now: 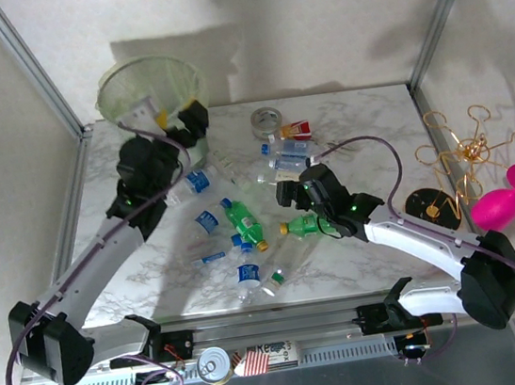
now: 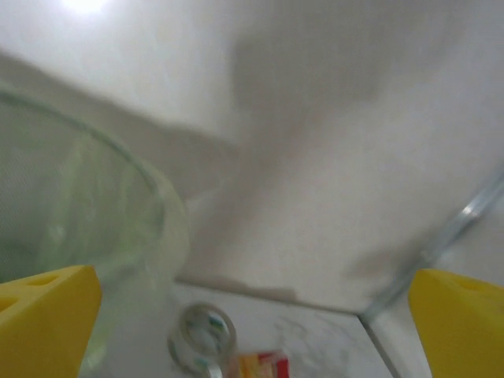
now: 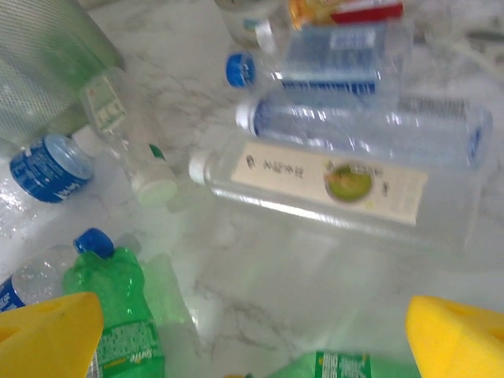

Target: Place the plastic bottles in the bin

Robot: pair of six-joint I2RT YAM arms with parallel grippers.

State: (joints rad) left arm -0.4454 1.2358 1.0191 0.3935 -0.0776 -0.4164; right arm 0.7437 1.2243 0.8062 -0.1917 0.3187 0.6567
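The bin (image 1: pixel 147 85) stands at the table's back left corner. My left gripper (image 1: pixel 178 119) hovers at the bin's right rim, open and holding nothing; in the left wrist view its yellow fingertips (image 2: pixel 47 315) stand wide apart beside the bin's wall (image 2: pixel 79 205). Several plastic bottles lie scattered mid-table, among them a green one (image 1: pixel 242 221) and a clear one with a blue label (image 1: pixel 197 181). My right gripper (image 1: pixel 288 191) is open above them. Ahead of it lie a clear bottle with a cream label (image 3: pixel 331 185) and a green bottle (image 3: pixel 118 307).
A grey tape roll (image 1: pixel 266 120) and a red and yellow packet (image 1: pixel 297 130) lie at the back centre. A gold wire stand (image 1: pixel 466 155) and pink objects (image 1: pixel 510 197) sit to the right, at the table's edge. A can (image 1: pixel 214 364) lies by the front rail.
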